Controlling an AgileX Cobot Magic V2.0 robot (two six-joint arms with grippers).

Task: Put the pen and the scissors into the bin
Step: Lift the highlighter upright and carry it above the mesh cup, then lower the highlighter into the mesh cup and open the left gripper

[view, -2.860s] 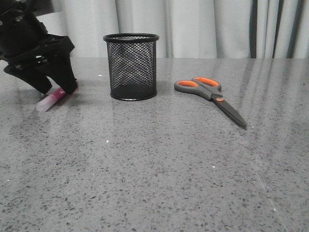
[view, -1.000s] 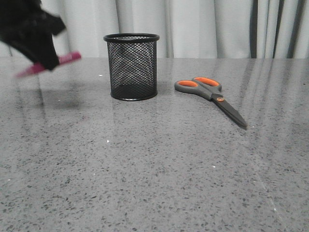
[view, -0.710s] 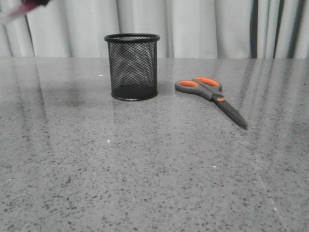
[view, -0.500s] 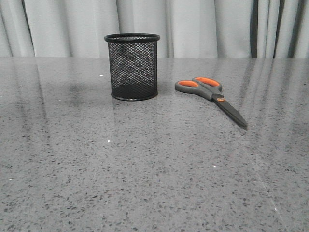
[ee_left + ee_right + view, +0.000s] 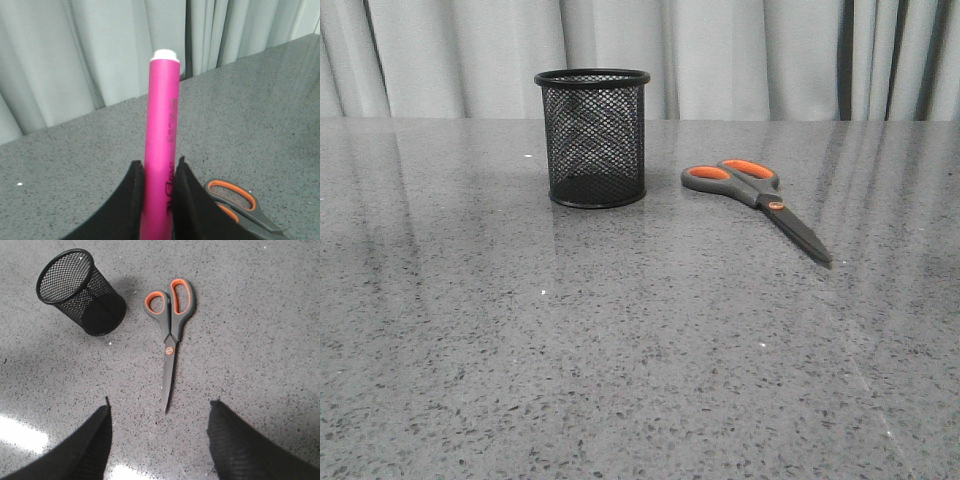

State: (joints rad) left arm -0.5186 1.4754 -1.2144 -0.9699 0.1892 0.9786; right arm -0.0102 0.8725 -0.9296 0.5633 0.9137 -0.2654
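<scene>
Gone from the front view is the left arm that earlier crouched over the pen on the tabletop [image 5: 620,350]; since then it has lifted out of that camera's sight, taking the pen with it. Bin and scissors lie where they did before.

From the left wrist view, the left pincer [image 5: 159,172] is clenched on the pen [image 5: 162,130], its two dark fingers [image 5: 134,195] pressing the magenta barrel from both sides. The pen's whitish end points away from the pincer, towards the pale curtain [image 5: 75,55]. Just beside the fingers, lower down on the tabletop, the orange-lined loops of the scissors [image 5: 239,202] peek out.

From the right wrist view, the right pincer [image 5: 159,412] is released, its fingers spread wide and holding nothing. It hangs above the tabletop, with the scissors [image 5: 171,335] lying flat ahead of the gap between the fingers, blades closed and tips pointing back towards the pincer. Farther out and off to one side stands the bin [image 5: 80,292], upright, near the scissors' handles but apart from them.
</scene>
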